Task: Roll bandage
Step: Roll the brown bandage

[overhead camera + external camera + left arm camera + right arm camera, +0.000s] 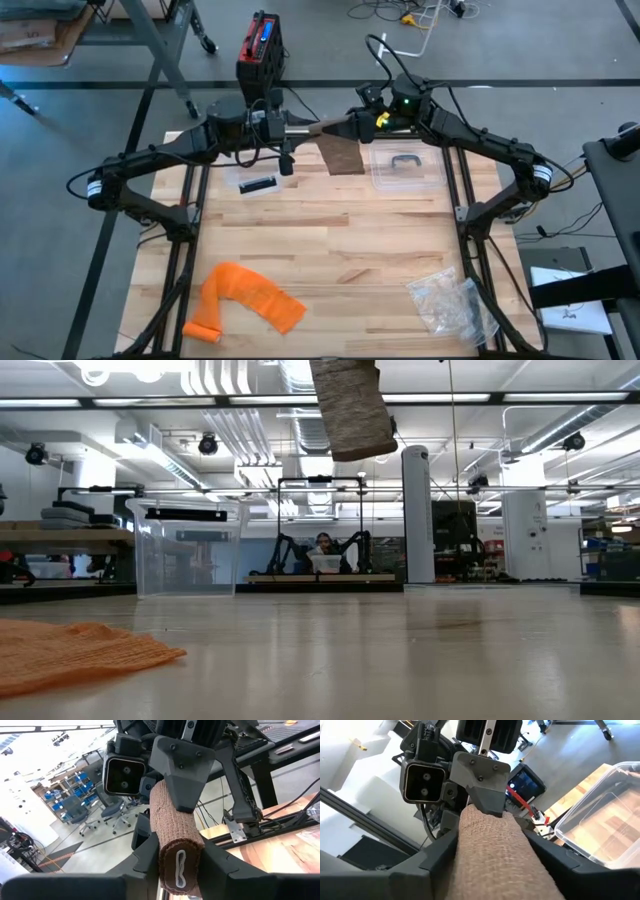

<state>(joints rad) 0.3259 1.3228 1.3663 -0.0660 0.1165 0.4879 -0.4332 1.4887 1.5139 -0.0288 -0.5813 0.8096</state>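
A brown bandage, partly rolled [322, 128], is held high above the table's far middle between my two grippers. Its loose tail [343, 156] hangs down and also shows at the top of the low view [350, 410]. My left gripper [303, 128] comes from the left and is shut on the roll's left end [180, 867]. My right gripper [347, 124] comes from the right and is closing on the right end [487, 845]. An orange bandage [245, 300] lies spread out on the table's near left. My left gripper pinches the roll's left end [172, 847] between its two fingers [145, 860]. The fingers come level from the table's left and lie along the roll. The roll is level and lifted clear of the table. My right gripper has the roll's right end [485, 837] between its two fingers [437, 852]. The fingers come level from the table's right and lie along the roll. The tail [343, 156] hangs slack below the roll.
A clear plastic box [405, 165] stands at the far left, also in the low view [185, 545]. A small black object [258, 184] lies at the far left. A crumpled plastic bag [450, 300] lies at the near right. A red-and-black device [260, 45] sits beyond the table.
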